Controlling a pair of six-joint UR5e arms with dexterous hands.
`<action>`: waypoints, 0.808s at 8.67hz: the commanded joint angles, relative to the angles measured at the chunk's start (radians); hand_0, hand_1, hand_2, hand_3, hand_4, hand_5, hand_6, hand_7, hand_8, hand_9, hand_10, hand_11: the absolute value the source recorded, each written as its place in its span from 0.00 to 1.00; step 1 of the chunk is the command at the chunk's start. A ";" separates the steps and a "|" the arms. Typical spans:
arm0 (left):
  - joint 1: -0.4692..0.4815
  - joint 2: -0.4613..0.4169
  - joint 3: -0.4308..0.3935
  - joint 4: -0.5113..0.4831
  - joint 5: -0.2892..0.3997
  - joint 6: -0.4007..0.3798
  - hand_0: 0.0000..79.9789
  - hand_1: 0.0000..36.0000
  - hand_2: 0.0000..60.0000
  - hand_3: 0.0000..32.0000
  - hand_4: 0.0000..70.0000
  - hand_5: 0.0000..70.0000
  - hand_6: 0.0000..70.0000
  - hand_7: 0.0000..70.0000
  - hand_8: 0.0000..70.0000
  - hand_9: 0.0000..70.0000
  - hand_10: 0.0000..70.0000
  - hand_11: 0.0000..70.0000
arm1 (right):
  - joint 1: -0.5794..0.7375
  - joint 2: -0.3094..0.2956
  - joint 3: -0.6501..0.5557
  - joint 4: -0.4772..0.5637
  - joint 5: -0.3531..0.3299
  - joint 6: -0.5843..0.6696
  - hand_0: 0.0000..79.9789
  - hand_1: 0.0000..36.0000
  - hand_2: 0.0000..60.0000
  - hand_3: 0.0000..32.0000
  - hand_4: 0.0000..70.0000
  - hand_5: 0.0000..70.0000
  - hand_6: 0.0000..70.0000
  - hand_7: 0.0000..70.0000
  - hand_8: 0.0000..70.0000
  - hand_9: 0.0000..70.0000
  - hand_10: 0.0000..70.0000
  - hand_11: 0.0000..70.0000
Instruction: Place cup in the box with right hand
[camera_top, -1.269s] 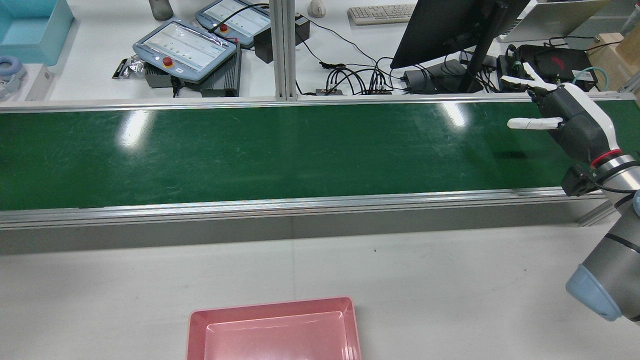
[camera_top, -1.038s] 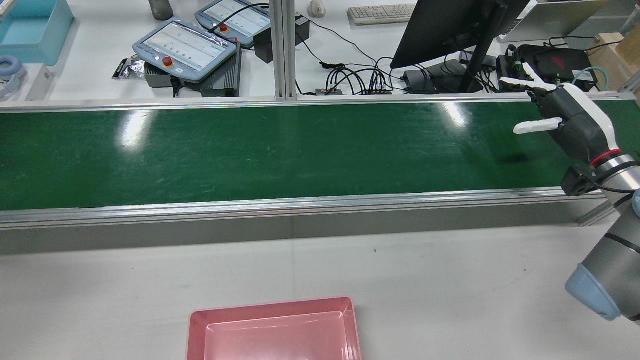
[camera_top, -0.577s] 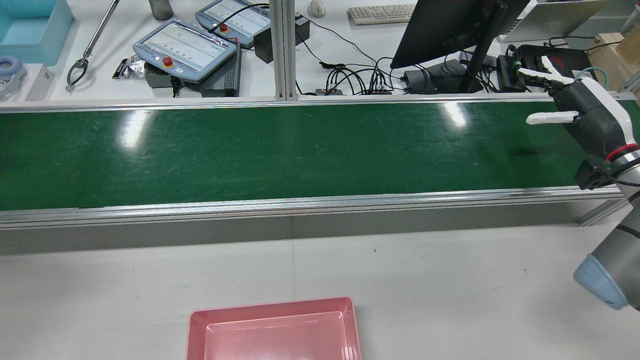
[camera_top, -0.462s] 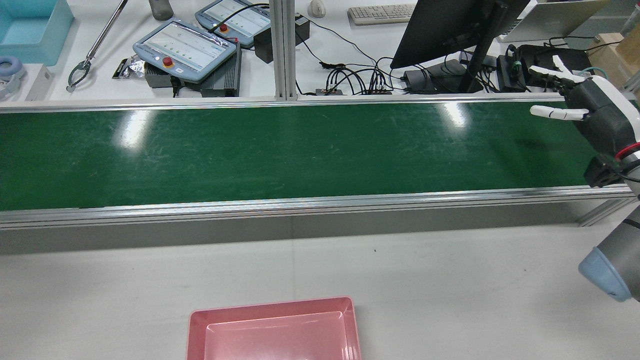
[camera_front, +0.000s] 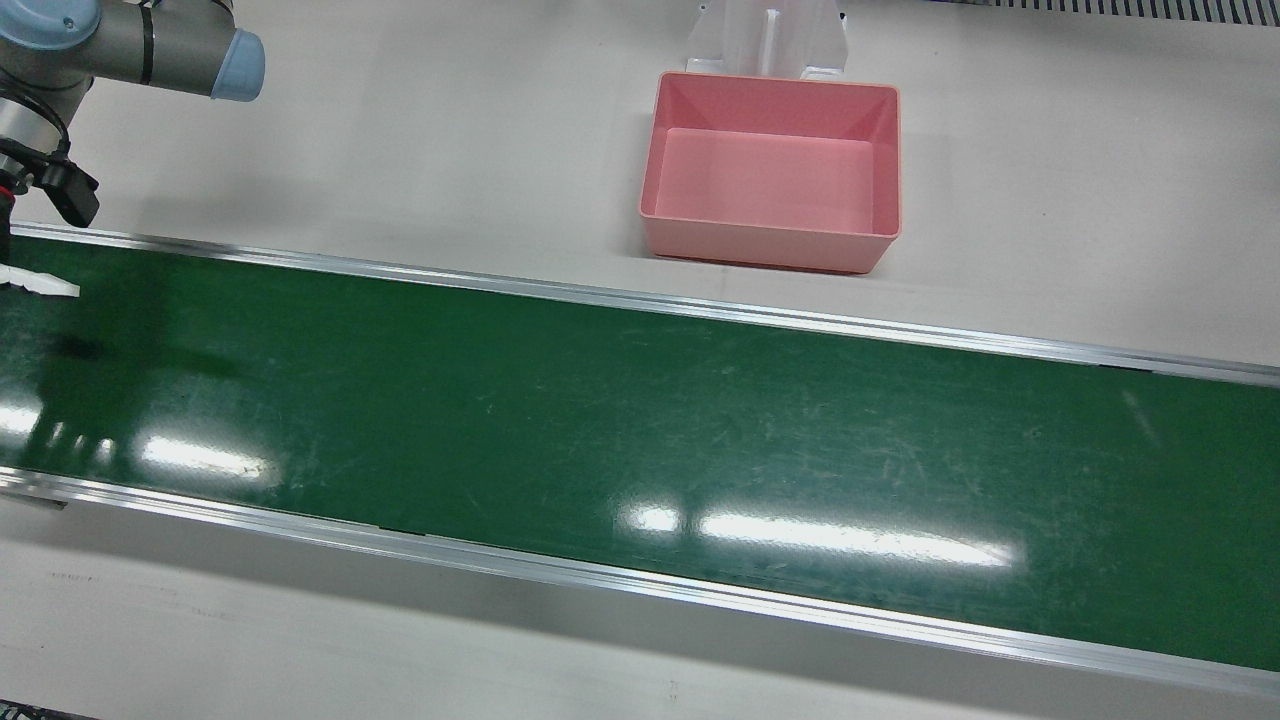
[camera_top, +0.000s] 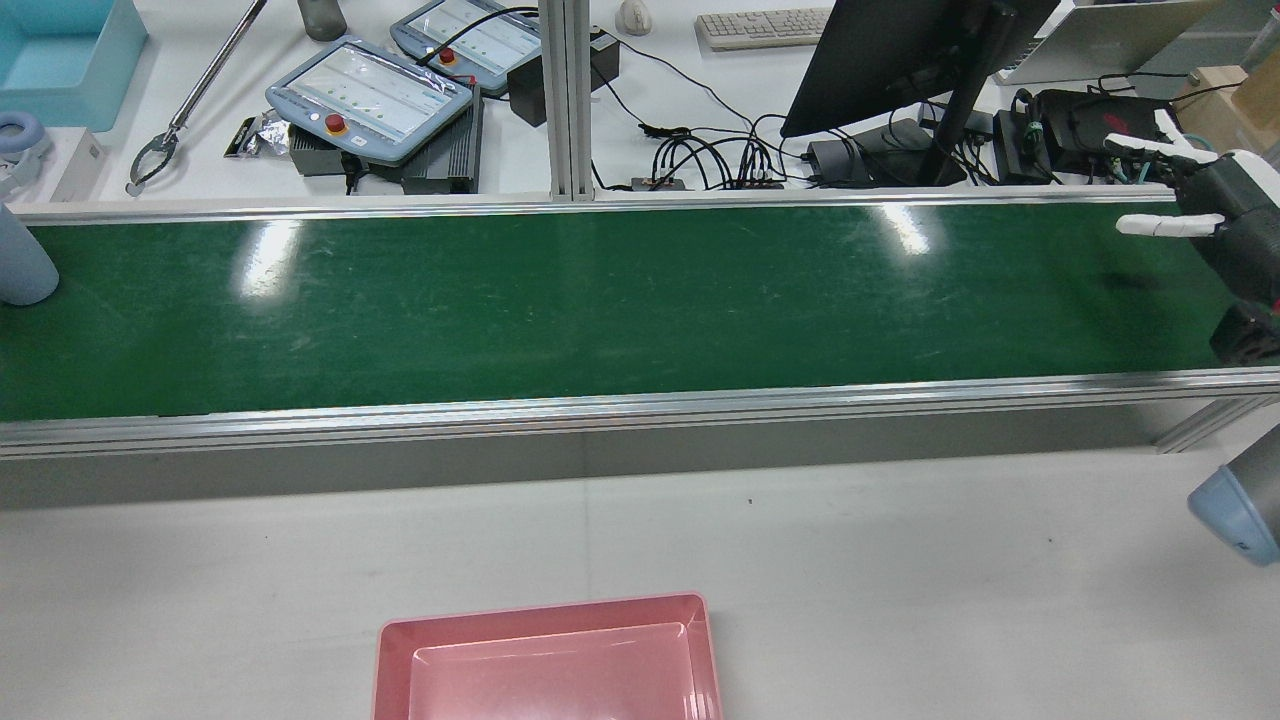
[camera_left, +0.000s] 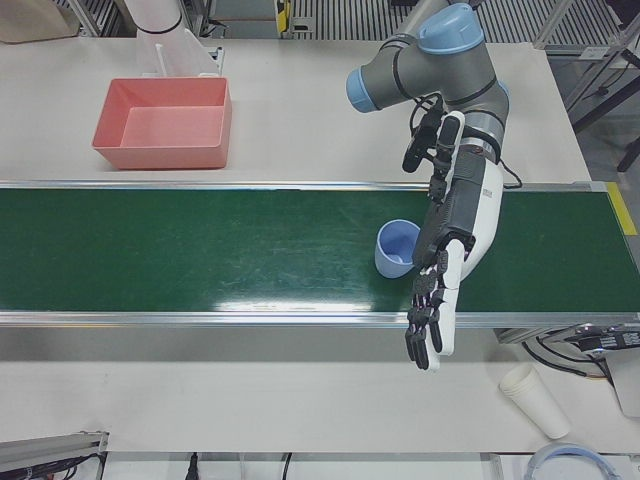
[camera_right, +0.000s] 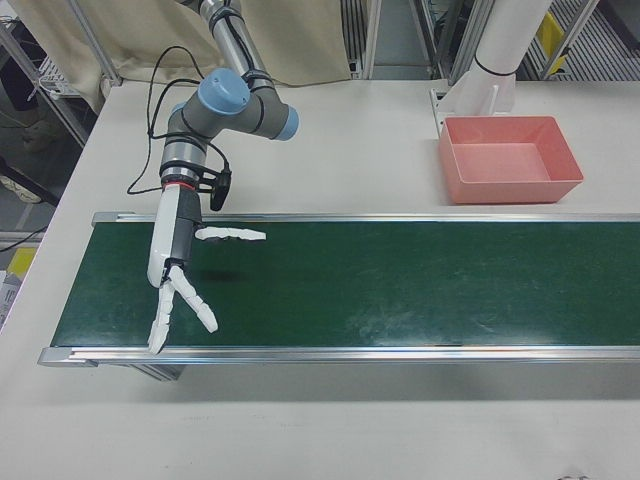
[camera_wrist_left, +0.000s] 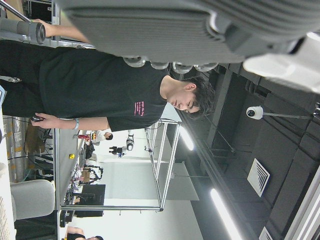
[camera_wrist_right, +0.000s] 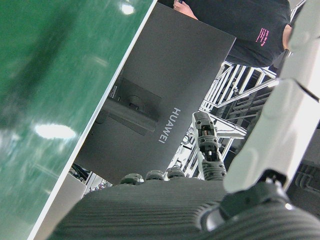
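A light blue cup (camera_left: 395, 250) sits on the green belt (camera_top: 600, 300) near its left end, and shows at the rear view's left edge (camera_top: 22, 260). My left hand (camera_left: 455, 235) hangs open right beside it, fingers straight; I cannot tell whether they touch. My right hand (camera_top: 1215, 215) is open over the far right end of the belt, fingers spread (camera_right: 175, 265), far from the cup. The pink box (camera_top: 550, 660) stands empty on the white table in front of the belt (camera_front: 770, 170).
Behind the belt are teach pendants (camera_top: 370, 100), cables, a monitor (camera_top: 900, 60) and a metal grabber tool (camera_top: 190, 95). A stack of paper cups (camera_left: 535, 400) lies on the operators' side. A person stands there, seen in the hand views.
My right hand has drifted right toward the belt's end, staying open. The blue cup has come into the rear view at the belt's left edge, and the grabber tool appeared behind.
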 joint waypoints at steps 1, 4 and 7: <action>0.000 0.000 0.000 0.000 0.001 0.000 0.00 0.00 0.00 0.00 0.00 0.00 0.00 0.00 0.00 0.00 0.00 0.00 | 0.008 0.005 -0.019 0.031 -0.008 0.005 0.60 0.30 0.05 0.00 0.11 0.05 0.02 0.00 0.00 0.00 0.00 0.00; 0.000 0.000 0.000 0.000 -0.001 0.000 0.00 0.00 0.00 0.00 0.00 0.00 0.00 0.00 0.00 0.00 0.00 0.00 | 0.027 0.000 -0.022 0.101 -0.025 -0.004 0.61 0.31 0.05 0.00 0.08 0.05 0.01 0.00 0.00 0.00 0.00 0.00; 0.000 0.000 0.000 0.000 -0.001 0.000 0.00 0.00 0.00 0.00 0.00 0.00 0.00 0.00 0.00 0.00 0.00 0.00 | 0.031 0.008 -0.053 0.101 -0.028 0.002 0.59 0.34 0.11 0.00 0.07 0.05 0.01 0.00 0.00 0.00 0.00 0.00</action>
